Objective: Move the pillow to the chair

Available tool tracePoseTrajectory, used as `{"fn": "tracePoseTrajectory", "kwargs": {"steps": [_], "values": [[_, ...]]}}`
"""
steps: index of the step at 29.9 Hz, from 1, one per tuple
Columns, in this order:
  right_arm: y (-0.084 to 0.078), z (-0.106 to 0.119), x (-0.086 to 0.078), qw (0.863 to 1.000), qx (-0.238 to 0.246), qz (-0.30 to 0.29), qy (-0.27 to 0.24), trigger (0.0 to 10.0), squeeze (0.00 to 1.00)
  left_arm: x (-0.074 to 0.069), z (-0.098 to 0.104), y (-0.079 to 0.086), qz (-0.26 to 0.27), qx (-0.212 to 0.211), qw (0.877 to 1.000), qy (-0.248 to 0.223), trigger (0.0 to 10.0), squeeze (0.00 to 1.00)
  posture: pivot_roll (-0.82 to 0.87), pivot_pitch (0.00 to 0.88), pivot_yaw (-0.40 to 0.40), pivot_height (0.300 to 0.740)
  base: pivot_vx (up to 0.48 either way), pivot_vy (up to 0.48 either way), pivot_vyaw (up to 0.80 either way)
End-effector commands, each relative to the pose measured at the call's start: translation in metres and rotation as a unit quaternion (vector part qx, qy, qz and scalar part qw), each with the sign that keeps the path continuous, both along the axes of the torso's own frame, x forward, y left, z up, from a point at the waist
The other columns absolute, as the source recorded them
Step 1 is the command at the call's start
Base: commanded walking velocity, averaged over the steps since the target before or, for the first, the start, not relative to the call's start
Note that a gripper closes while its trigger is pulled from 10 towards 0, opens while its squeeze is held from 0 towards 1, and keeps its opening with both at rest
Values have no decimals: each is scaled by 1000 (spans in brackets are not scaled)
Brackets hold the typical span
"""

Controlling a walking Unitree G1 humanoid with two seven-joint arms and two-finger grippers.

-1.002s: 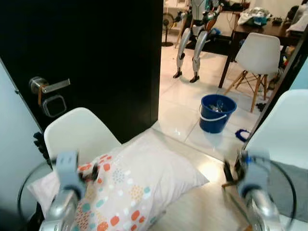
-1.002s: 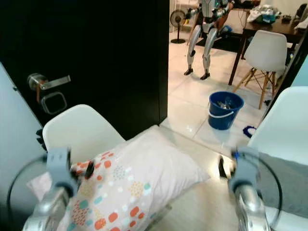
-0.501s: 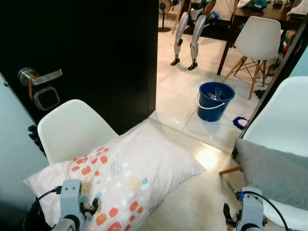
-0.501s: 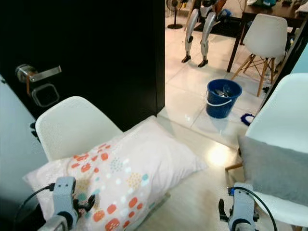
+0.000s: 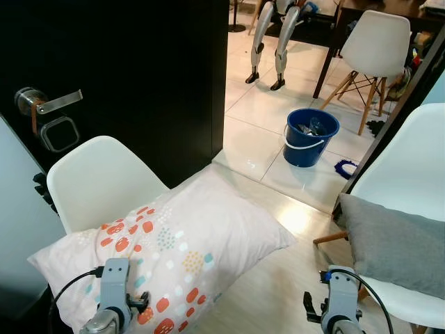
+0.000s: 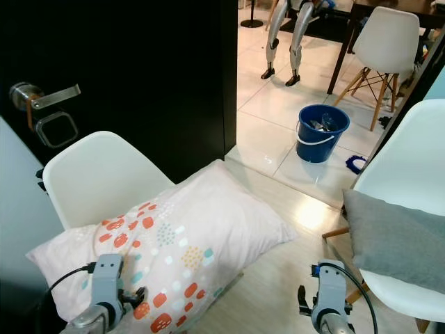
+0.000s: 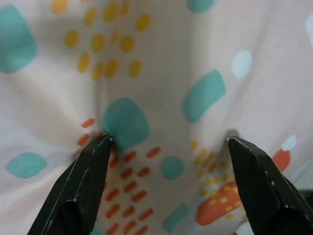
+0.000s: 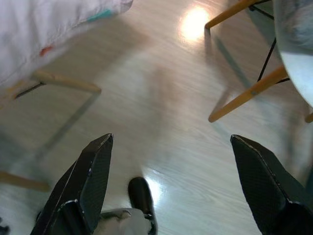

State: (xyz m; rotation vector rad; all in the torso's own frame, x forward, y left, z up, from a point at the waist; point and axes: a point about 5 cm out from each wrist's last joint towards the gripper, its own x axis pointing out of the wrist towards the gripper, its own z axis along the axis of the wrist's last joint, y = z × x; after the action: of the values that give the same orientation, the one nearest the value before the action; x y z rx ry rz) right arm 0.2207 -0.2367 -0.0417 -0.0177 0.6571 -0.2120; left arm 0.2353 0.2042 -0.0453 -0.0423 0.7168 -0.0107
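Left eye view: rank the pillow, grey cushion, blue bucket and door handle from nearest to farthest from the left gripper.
1. Pillow, pressed by the left gripper.
2. Door handle, up on the left.
3. Grey cushion, on the right chair.
4. Blue bucket, beyond the doorway.

Handle and cushion are close; that order is tentative.

A blue bucket (image 5: 310, 137) stands beyond the black door (image 5: 139, 76).

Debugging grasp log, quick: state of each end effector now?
Left end effector: open, fingertips pressed into the pillow.
Right end effector: open, empty, above the floor.
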Motion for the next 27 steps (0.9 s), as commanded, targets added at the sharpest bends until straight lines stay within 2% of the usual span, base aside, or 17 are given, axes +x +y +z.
{"fn": "tracePoseTrajectory", "kwargs": {"steps": [1, 7, 8, 9, 10, 12, 15, 27], "values": [[5, -6, -5, 1000, -6, 17, 18, 10000, 0, -12, -10, -2, -13, -1, 999, 34, 10000, 0, -38, 175, -8, 740, 0, 0, 0], [7, -11, -7, 1000, 13, 6, 27, 10000, 0, -12, -11, -3, -22, 0, 999, 46, 10000, 0, -52, 169, -3, 740, 0, 0, 0], [13, -12, -5, 999, 14, 21, 31, 10000, 0, 2, -4, -7, -31, 2, 999, 31, 10000, 0, -55, 155, -4, 740, 0, 0, 0], [13, -12, -5, 999, 14, 21, 31, 10000, 0, 2, -4, -7, -31, 2, 999, 31, 10000, 0, -55, 155, -4, 740, 0, 0, 0], [16, -12, -4, 999, 8, 33, 31, 10000, 0, 9, 1, -8, -31, 0, 999, 21, 10000, 0, -56, 153, -3, 740, 0, 0, 0], [16, -12, -4, 999, 8, 33, 31, 10000, 0, 9, 1, -8, -31, 0, 999, 21, 10000, 0, -56, 153, -3, 740, 0, 0, 0], [19, -12, -2, 999, 5, 39, 31, 10000, 0, 16, 5, -10, -39, 7, 999, 12, 10000, 0, -58, 145, 0, 740, 0, 0, 0], [18, -10, 2, 999, 6, 37, 25, 10000, 0, 14, 2, -19, -48, 15, 999, 18, 10000, 0, -55, 127, -3, 740, 0, 0, 0]]}}
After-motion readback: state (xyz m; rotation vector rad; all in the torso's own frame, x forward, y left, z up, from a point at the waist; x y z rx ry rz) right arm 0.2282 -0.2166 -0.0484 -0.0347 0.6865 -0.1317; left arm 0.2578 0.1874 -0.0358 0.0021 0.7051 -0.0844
